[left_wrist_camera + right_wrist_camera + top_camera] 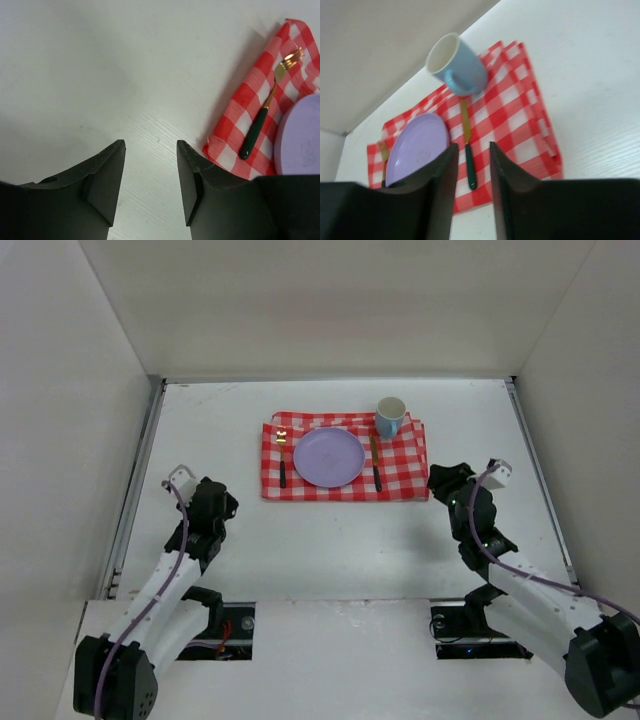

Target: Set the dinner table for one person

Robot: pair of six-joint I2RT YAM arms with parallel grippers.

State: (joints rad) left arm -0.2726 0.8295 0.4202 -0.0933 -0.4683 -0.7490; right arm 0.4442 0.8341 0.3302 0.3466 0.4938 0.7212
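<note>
Worktop [330,540]: white, spans scene under both arms. Checked cloth [400,480] at far centre carries plate [328,457], fork [282,455] on its left, knife [375,462] on its right, mug [390,416] at far-right corner. Left tool [150,150] released, empty, over bare worktop near cloth's left edge. Right tool [473,150] narrowly parted, empty, near cloth's right edge.

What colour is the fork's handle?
Dark green, on a gold-tined fork; clearest in the left wrist view.
</note>
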